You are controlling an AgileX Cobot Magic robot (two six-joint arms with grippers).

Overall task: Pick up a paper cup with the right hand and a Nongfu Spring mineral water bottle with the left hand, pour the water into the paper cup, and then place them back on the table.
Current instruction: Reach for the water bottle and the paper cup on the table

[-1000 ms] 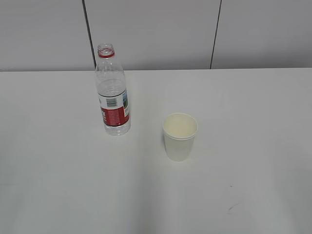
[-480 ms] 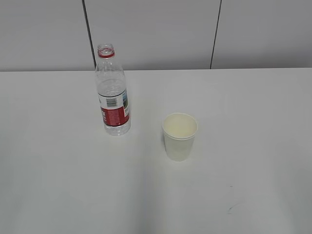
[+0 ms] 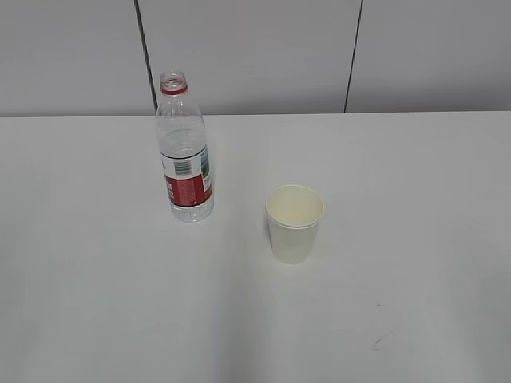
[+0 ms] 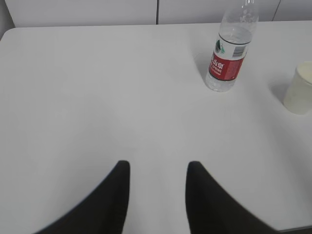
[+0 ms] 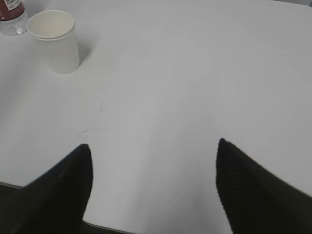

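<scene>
The Nongfu Spring mineral water bottle point(image 3: 185, 152) stands upright and uncapped on the white table point(image 3: 96, 263), left of centre, with water in its lower part. The paper cup point(image 3: 295, 223) stands upright to its right and slightly nearer. Neither arm appears in the exterior view. In the left wrist view the bottle point(image 4: 229, 53) is far ahead to the right and the cup point(image 4: 298, 88) is at the right edge; my left gripper point(image 4: 158, 168) is open over bare table with nothing between its fingers. In the right wrist view the cup point(image 5: 53, 41) is at upper left; my right gripper point(image 5: 153, 146) is wide open and empty.
A grey panelled wall point(image 3: 255, 56) with dark vertical seams runs behind the table. Small dark scuff marks point(image 3: 382, 341) lie on the table at the front right. The table's near edge point(image 5: 112, 226) shows under the right gripper.
</scene>
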